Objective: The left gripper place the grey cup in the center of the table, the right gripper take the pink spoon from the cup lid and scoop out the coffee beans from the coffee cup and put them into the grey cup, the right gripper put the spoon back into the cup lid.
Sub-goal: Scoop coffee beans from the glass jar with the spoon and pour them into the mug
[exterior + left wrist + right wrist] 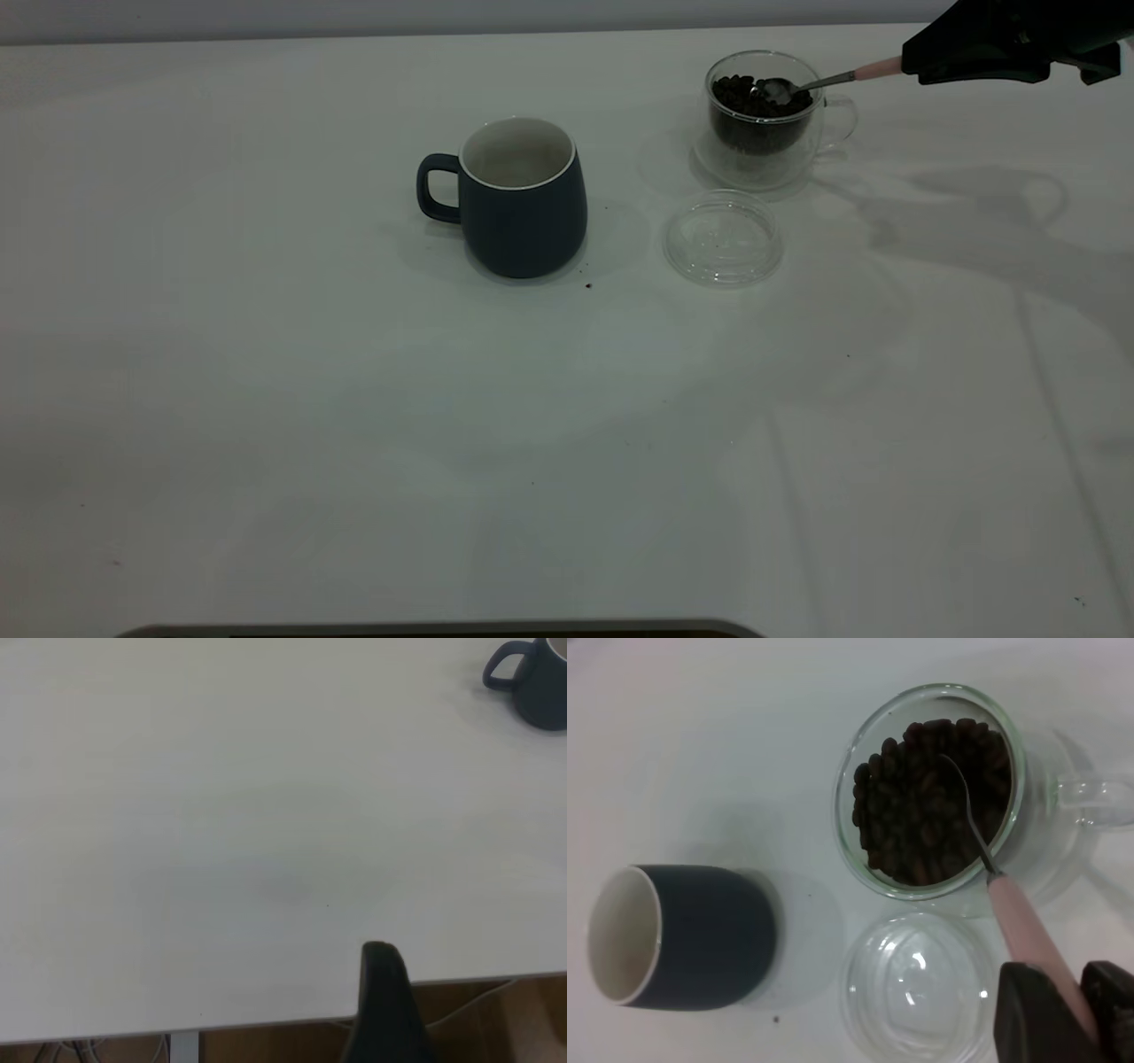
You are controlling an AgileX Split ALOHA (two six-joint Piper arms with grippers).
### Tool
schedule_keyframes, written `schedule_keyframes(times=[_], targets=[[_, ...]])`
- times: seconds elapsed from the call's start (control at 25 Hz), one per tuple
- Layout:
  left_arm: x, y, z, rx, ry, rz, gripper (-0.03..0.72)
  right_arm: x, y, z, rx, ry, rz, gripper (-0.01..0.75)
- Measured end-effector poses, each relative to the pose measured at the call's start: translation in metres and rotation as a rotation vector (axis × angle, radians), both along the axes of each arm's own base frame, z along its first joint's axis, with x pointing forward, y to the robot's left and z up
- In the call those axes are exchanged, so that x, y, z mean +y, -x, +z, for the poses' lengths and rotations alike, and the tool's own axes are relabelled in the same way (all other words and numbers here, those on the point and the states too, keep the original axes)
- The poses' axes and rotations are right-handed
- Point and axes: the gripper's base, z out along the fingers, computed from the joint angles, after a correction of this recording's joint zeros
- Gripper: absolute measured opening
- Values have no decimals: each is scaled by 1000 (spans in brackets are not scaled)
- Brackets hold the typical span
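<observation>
My left gripper (383, 992) sits off at the table (266, 399) edge; its jaws are open. The mug (518, 199) stands mid-table, the lid (723, 237) right of it, bare. My right gripper (912, 62) clamps the spoon (819, 82), its bowl on the beans (753, 102) in the glass cup (766, 124).

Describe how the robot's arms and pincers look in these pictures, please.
The right pincer is black and angular, with flat matte faces; the right wrist view shows two blocky dark fingers. Of the left pincer only one rounded black finger shows. No cables or markings can be seen on either.
</observation>
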Motion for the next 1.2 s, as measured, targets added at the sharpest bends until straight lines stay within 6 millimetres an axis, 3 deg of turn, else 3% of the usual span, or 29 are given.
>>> schedule_keyframes(times=[0.56, 0.84, 1.2], targets=[[0, 0, 0, 0, 0, 0, 565, -1, 6, -29, 171, -205, -89, 110], [0, 0, 0, 0, -7, -6, 565, -14, 7, -27, 216, -321, -151, 110], [0, 0, 0, 0, -6, -5, 565, -14, 6, -24, 268, -406, -210, 110]])
